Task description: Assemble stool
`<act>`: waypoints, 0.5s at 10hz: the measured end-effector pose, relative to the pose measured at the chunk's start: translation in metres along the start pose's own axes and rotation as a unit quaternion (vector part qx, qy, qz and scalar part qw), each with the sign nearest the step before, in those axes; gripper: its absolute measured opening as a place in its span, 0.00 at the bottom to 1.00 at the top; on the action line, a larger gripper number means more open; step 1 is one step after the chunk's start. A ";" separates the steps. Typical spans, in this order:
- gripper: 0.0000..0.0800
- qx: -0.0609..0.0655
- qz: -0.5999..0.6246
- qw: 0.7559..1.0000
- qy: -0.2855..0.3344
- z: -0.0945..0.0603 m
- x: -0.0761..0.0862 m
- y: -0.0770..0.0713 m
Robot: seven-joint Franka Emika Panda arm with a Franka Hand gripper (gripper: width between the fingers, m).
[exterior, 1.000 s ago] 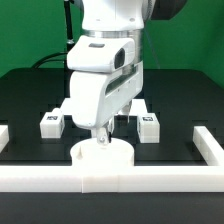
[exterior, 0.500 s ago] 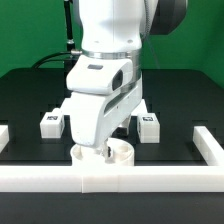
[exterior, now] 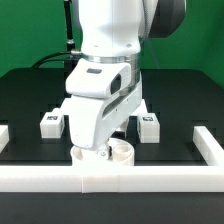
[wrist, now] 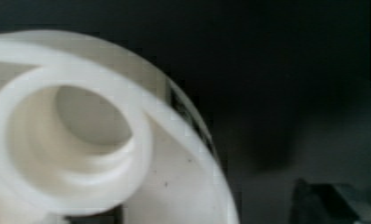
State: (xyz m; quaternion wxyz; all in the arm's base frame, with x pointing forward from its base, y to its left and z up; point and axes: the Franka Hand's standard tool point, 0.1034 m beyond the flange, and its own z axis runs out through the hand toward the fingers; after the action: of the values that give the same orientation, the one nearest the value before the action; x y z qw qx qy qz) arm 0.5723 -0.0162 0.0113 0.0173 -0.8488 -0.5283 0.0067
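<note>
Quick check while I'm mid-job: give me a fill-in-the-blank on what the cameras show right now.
1. The arm holds its jaws low over the round white ___ by the front rail.
2. The exterior view shows ___ loose legs, one on each side of the arm.
3. The wrist view shows a ___ socket in that part.
Missing words: seat; two; round.

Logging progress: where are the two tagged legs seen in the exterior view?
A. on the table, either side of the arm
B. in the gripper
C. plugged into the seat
A: one leg and the other leg sit on the table, apart from the round seat.
</note>
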 end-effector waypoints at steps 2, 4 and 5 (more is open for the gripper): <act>0.44 0.000 0.000 1.000 0.000 0.000 0.000 0.000; 0.20 0.001 0.000 1.000 0.000 0.001 0.000 -0.001; 0.04 0.003 0.001 1.000 -0.002 0.001 -0.002 -0.002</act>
State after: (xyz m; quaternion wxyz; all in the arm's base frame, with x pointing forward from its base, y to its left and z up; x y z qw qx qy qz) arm 0.5701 -0.0170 0.0103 0.0191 -0.8494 -0.5273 0.0102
